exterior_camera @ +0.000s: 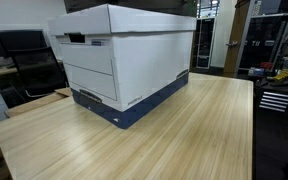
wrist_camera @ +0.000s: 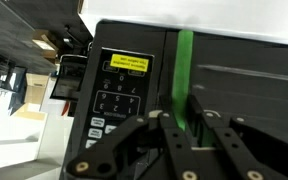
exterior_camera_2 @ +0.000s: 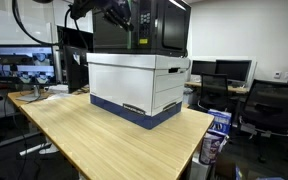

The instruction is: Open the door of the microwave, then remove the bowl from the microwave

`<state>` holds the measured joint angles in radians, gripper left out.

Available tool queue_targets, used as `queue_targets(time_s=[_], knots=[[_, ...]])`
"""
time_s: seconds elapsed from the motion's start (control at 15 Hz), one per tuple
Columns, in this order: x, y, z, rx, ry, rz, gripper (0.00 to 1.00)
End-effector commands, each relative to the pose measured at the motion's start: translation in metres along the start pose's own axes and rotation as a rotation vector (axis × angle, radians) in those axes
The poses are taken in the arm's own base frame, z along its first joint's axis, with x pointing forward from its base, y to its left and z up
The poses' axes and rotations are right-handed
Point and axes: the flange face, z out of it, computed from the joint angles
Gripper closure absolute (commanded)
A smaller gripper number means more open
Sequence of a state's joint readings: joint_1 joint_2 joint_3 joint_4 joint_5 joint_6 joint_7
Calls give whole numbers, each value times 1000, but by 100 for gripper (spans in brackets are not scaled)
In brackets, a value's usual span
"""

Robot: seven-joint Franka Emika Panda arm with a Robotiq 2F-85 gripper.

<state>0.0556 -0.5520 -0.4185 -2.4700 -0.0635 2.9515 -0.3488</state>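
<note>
The microwave (exterior_camera_2: 159,25) sits on top of a white and blue cardboard box (exterior_camera_2: 134,85), which stands on a wooden table (exterior_camera_2: 94,140). The microwave's long axis runs level, along the length of the box. Its front faces the gripper (exterior_camera_2: 119,15), which hangs high up just in front of that face, with the box below it and the table lower still.

In the wrist view the microwave fills the frame straight ahead of the gripper (wrist_camera: 181,110) and looks slightly tilted in that picture. The control panel (wrist_camera: 119,95), with a yellow sticker (wrist_camera: 127,64) at its bottom and rows of buttons above, lies ahead and to the gripper's right. The dark door (wrist_camera: 249,100) lies ahead and to its left and is closed flat against the body, hiding whatever is inside. A green strip (wrist_camera: 185,60) runs up and down the front between panel and door, directly ahead of the fingertips.

The fingers (wrist_camera: 167,130) are drawn in close to each other, one on each side of the line of the green strip. Whether they pinch the strip or merely stand before it cannot be told from these pictures.

In an exterior view, only the box (exterior_camera: 124,60), the table (exterior_camera: 184,140) and a dark sliver of the microwave's underside (exterior_camera: 124,4) show.
</note>
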Motion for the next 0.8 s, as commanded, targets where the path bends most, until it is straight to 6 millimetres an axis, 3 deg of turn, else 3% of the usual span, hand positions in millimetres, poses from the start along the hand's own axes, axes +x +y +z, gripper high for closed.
queue_targets(time_s=[0.0, 0.4, 0.47, 0.53, 0.73], knots=[[-28, -33, -36, 29, -65, -85, 94], [-47, -55, -84, 26, -163, -97, 94], [-49, -61, -94, 36, -202, -110, 56], [-49, -65, -103, 35, -229, -123, 55], [-51, -88, -126, 52, -335, -206, 34]])
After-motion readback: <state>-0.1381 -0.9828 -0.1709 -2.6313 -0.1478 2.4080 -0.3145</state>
